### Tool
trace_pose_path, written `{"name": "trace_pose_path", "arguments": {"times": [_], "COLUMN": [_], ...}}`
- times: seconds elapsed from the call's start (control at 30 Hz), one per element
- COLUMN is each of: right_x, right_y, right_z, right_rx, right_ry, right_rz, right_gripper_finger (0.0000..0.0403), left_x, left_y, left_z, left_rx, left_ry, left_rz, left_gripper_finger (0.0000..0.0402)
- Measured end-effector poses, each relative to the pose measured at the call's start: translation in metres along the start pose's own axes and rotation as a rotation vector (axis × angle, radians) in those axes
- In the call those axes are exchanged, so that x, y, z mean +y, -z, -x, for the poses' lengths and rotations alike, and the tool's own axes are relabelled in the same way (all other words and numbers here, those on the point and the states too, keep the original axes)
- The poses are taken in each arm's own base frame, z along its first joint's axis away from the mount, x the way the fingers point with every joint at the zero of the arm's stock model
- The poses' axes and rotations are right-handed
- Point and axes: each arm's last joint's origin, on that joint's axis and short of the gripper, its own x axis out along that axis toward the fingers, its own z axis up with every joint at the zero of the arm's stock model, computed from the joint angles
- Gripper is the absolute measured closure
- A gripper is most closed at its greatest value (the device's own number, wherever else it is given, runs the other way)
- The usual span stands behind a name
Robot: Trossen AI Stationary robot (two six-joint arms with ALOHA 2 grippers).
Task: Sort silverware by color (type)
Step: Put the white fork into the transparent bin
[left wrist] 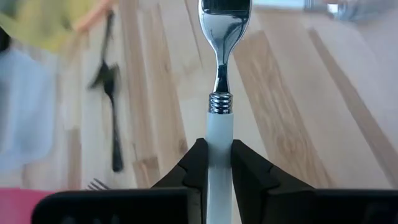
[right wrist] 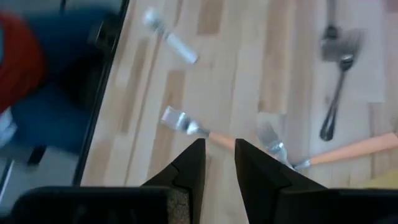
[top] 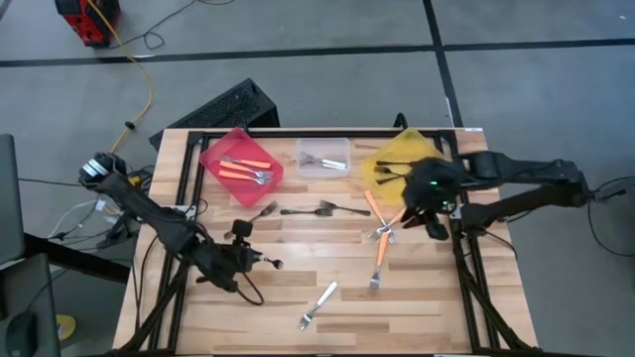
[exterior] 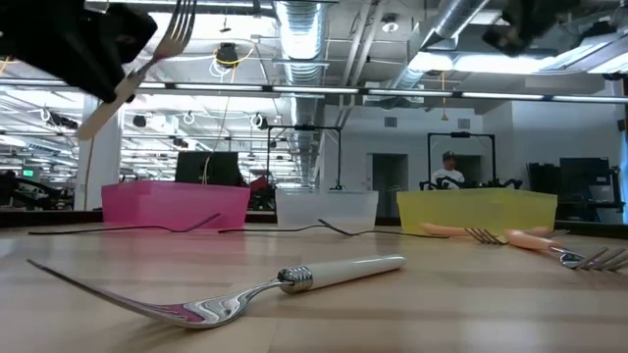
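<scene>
Your left tool (left wrist: 216,163) clamps a white fork (left wrist: 219,93) by its handle, lifted for binning; the right tool (right wrist: 219,163), nearly closed and empty, hovers over orange forks (right wrist: 348,149).

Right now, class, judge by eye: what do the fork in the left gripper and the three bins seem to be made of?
The fork held in the left gripper: mirror-bright head, likely polished steel; matte white handle, probably plastic, with a ribbed metal collar between. The pink bin, clear bin and yellow bin: translucent walls, light passing through, so most likely thin plastic.
</scene>
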Motion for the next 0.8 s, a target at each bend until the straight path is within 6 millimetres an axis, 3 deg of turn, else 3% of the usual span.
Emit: {"name": "trace_pose_path", "arguments": {"times": [0.1,0.23,0.53,0.67,0.8], "right_x": [-0.005,-0.009,-0.012,-0.014,-0.021], "right_y": [0.024,0.035,0.015,0.002,-0.005], "right_z": [-0.007,-0.018,-0.052,-0.068,-0.091], "right_rx": [-0.141,-0.371,-0.639,-0.686,-0.665], "right_ry": [0.024,0.006,0.026,0.074,0.087], "right_rz": [-0.067,-0.060,0.226,0.303,0.304], "right_gripper_finger": [0.0290,0.0290,0.0289,0.0284,0.0250], "left_x": [0.006,0.016,0.046,0.060,0.073], "left_y": [-0.007,-0.017,-0.040,-0.035,-0.022], "left_z": [0.006,0.009,0.001,-0.014,-0.028], "left_rx": [-0.079,-0.179,-0.398,-0.515,-0.619], "left_ry": [-0.010,-0.003,0.040,0.047,0.028], "left_rz": [0.012,0.029,0.038,0.049,0.094], "left_gripper_finger": [0.0369,0.0375,0.0368,0.0371,0.0363]}}
